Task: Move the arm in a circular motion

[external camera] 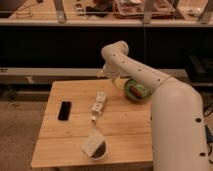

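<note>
**White arm reaching over a wooden counter**

A thick white arm [150,82] is being seen entering from the lower right, rising and bending at a rounded joint high above the counter's [70,145] far edge. Its slender pale tip, the claw [103,73], is being held just below that joint, over the far side of the wood; it is open. A green bowl [138,91] is being partly hidden behind the arm at the far right corner. A white power strip [99,103] is lying near the middle, a dark phone-like slab [64,110] to its left, and a dark bowl with a pale packet [94,146] near the front edge.
</note>
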### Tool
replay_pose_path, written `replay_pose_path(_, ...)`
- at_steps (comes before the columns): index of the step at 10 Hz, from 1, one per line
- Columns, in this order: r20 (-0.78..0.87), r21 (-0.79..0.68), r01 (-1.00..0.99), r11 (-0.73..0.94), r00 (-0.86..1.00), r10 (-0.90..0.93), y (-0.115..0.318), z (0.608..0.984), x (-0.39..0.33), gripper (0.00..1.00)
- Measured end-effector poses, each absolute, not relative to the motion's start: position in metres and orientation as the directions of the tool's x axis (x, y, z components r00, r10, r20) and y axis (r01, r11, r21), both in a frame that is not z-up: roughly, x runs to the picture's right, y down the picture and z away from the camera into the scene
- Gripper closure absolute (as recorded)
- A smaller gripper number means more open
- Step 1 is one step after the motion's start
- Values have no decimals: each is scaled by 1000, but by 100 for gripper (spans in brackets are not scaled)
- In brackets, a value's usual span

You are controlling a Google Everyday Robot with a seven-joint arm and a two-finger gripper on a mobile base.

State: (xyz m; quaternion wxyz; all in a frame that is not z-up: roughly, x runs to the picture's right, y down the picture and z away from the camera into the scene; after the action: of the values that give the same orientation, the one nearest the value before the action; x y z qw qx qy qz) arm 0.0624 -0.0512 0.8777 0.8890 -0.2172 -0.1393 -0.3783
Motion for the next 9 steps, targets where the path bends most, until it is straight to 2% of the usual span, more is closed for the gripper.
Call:
replay_pose_path(3, 338, -414, 642, 645, 766, -546, -29, 856, 152, 20)
replay_pose_path(5, 306, -470, 608, 640, 792, -528, 0, 819, 194, 20)
replay_pose_path(7, 306, -491, 607, 625, 792, -528, 36, 771, 203, 20)
replay_pose_path(8, 333, -482, 622, 618, 782, -527, 61, 738, 186, 20)
replay_pose_path(9, 361, -470, 632, 617, 775, -519, 77, 721, 169, 20)
